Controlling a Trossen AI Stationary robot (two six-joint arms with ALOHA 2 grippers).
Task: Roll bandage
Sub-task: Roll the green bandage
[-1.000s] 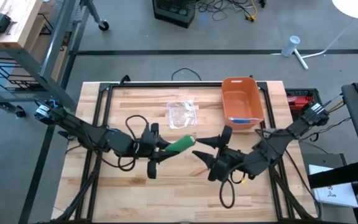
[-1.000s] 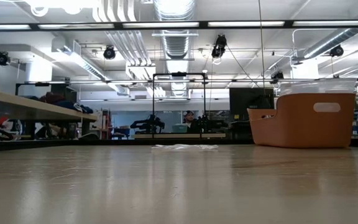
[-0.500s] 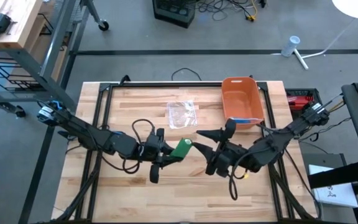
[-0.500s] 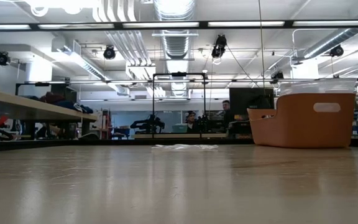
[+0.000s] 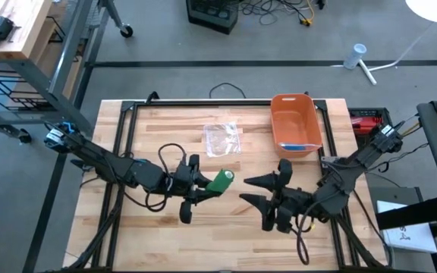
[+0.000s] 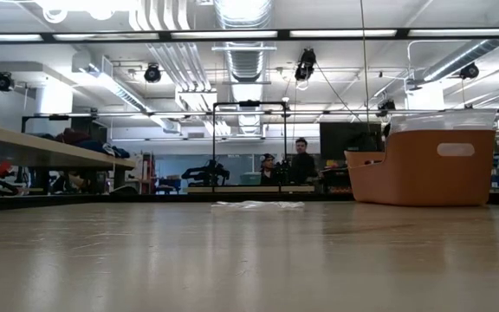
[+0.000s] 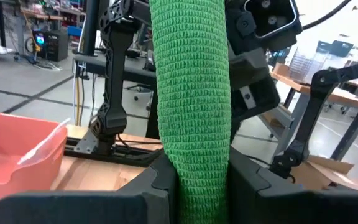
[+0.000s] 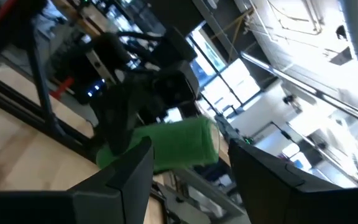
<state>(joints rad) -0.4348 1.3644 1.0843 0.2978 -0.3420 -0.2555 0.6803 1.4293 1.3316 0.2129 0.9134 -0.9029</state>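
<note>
A green bandage roll [image 5: 221, 180] is held in my left gripper [image 5: 203, 184] over the middle of the table. In the left wrist view the roll [image 7: 191, 93] stands out past the two fingers. My right gripper [image 5: 246, 190] is open and empty, a short way to the roll's right, its fingers pointing at the roll. The roll also shows in the right wrist view [image 8: 176, 148], beyond the spread fingers. Neither gripper shows in the low view. My left gripper pinches the roll between its two fingers, which lie on the curved sides of its near end [image 7: 194, 168]. The fingers come level from the table's left and lie across the roll. The roll slants up from between the fingertips toward the table's right, clear of the table.
An orange bin [image 5: 294, 125] stands at the far right of the table and shows in the low view [image 6: 431, 165]. A clear plastic bag [image 5: 222, 139] lies at the far middle. Dark cables trail under both arms. People stand far off in the room [image 6: 300, 160].
My right gripper first came close to the roll's free end, then drew back toward the table's right and near edge, staying open. My left gripper has barely moved with the roll, which stays held.
</note>
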